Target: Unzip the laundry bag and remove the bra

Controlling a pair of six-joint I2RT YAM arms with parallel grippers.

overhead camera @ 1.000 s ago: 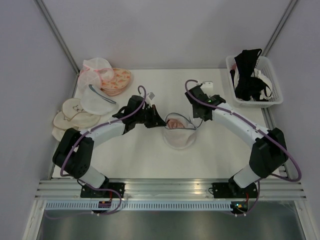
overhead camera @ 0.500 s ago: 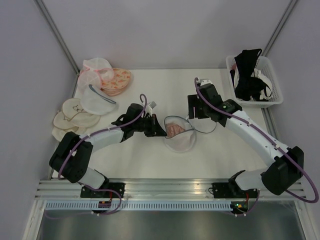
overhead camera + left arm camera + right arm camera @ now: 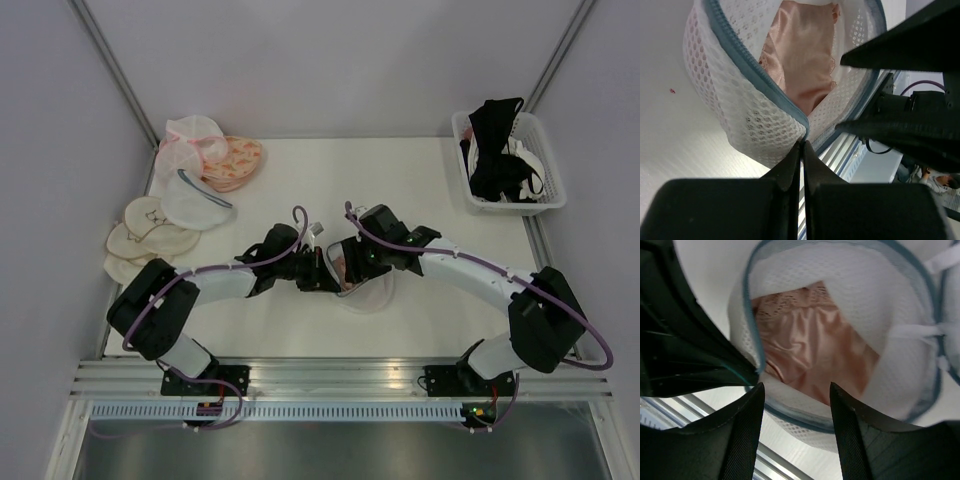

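The laundry bag (image 3: pixel 372 291), white mesh with a grey-blue zipper rim, lies open at the table's middle. The dusty pink bra (image 3: pixel 810 347) lies inside it and also shows in the left wrist view (image 3: pixel 805 60). My left gripper (image 3: pixel 322 272) is shut on the bag's rim (image 3: pixel 790 112) at its left side, pinching zipper edge and mesh (image 3: pixel 802 144). My right gripper (image 3: pixel 350 266) is open and hovers over the bag's mouth, its fingers (image 3: pixel 747 430) straddling the near rim just above the bra (image 3: pixel 796 390). The two grippers are close together.
At the back left lie a second white mesh bag (image 3: pixel 190 200), a pink mesh pouch (image 3: pixel 190 145), an orange patterned bra (image 3: pixel 238 160) and cream padded cups (image 3: pixel 140 238). A white basket (image 3: pixel 545 170) with black bras stands at the back right.
My right gripper has swung from behind and right of the bag to over its open mouth, next to the left gripper. My left gripper has shifted toward the front, still holding the rim.
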